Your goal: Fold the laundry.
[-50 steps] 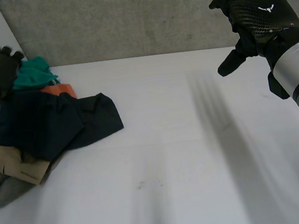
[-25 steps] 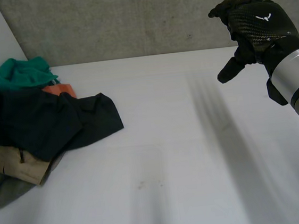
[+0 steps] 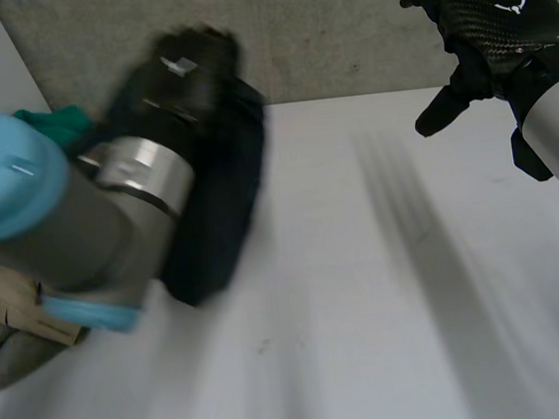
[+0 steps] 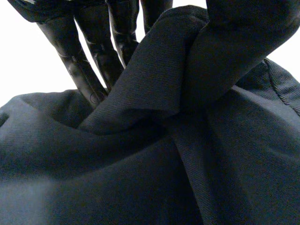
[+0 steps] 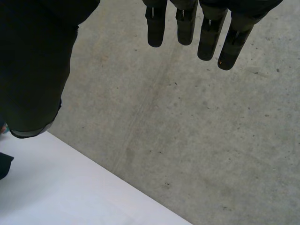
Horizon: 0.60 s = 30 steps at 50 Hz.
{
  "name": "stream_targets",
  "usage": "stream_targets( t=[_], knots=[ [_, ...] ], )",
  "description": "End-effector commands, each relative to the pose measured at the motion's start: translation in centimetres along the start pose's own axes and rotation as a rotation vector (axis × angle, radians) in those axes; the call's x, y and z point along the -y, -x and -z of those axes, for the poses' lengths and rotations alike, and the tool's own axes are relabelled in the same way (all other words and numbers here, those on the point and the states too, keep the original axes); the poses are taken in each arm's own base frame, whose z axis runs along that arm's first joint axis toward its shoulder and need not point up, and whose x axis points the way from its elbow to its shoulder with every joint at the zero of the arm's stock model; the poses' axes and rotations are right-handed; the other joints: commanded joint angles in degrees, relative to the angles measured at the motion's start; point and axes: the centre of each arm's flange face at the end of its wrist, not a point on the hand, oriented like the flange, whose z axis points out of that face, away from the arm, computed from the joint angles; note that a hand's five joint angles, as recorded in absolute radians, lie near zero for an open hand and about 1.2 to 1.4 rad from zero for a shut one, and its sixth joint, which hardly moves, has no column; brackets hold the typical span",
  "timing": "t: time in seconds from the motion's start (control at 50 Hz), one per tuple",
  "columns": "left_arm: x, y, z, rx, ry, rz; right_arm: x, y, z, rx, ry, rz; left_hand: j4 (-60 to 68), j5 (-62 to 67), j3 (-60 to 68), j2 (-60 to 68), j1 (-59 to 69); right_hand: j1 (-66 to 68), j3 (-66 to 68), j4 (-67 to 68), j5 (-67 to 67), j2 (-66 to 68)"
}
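The dark garment is pinched in your left hand, whose fingers and thumb are clamped on a bunched fold. The cloth hangs from the hand over the left side of the worktop, beside the teal cloth and tan cloth. Your right hand hovers at the right with its fingers loose, holding nothing.

A dark navy garment hangs bunched at the frame's upper left, pinched in the left hand. A teal cloth, a tan cloth and a grey cloth lie heaped at the left edge.
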Motion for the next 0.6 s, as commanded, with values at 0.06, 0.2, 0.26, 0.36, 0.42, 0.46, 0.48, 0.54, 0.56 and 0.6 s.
stream_targets(
  t=[0.06,0.2,0.26,0.36,0.42,0.46,0.48,0.54,0.56,0.6],
  knots=[
    [-5.0,-9.8,3.4,-0.363,0.101,0.116,0.0,-0.3,-0.1,-0.013,-0.003,0.062,-58.16,-54.90,-58.25,-57.09,-53.23,-1.74,-1.99,-3.22,-3.39,-2.37],
    [-2.2,-5.9,2.4,-0.246,0.048,0.083,-1.1,-1.0,-0.9,-0.027,0.031,0.116,-57.65,-54.40,-57.74,-56.59,-52.73,-1.74,-1.99,-3.22,-3.39,-2.37],
    [-1.2,-3.0,2.1,-0.149,0.048,0.066,-1.7,-1.0,-1.4,-0.023,0.052,0.131,-57.31,-54.06,-57.40,-56.25,-52.39,-1.74,-1.99,-3.22,-3.39,-2.37],
    [-0.2,1.1,4.0,0.010,0.152,0.045,-2.6,-0.6,-1.7,0.019,0.100,0.218,-56.64,-53.39,-56.73,-55.58,-51.72,-1.74,-1.99,-3.22,-3.39,-2.37],
    [-0.6,1.7,5.4,0.042,0.227,0.044,-2.9,0.0,-1.5,0.062,0.117,0.276,-56.64,-53.38,-56.73,-55.58,-51.72,-1.74,-1.99,-3.22,-3.39,-2.37],
    [-1.2,2.3,6.8,0.074,0.307,0.047,-3.3,0.6,-1.1,0.122,0.142,0.339,-56.47,-53.22,-56.56,-55.41,-51.55,-1.74,-1.99,-3.22,-3.39,-2.37],
    [-1.5,2.4,7.2,0.079,0.331,0.046,-3.5,0.8,-1.0,0.144,0.149,0.357,-56.47,-53.22,-56.56,-55.41,-51.55,-1.74,-1.99,-3.22,-3.39,-2.37],
    [-2.8,2.9,8.8,0.102,0.440,0.050,-4.8,1.4,-1.1,0.213,0.183,0.419,-56.14,-52.88,-56.22,-55.07,-51.21,-1.74,-1.99,-3.22,-3.39,-2.37],
    [-3.5,3.0,9.7,0.107,0.493,0.053,-5.2,1.5,-1.2,0.228,0.193,0.431,-55.97,-52.71,-56.06,-54.90,-51.04,-1.74,-1.99,-3.22,-3.39,-2.37],
    [-3.9,2.9,10.4,0.104,0.533,0.057,-5.7,1.8,-1.2,0.241,0.202,0.436,-55.97,-52.71,-56.06,-54.90,-51.04,-1.74,-1.99,-3.22,-3.39,-2.37]
  ],
)
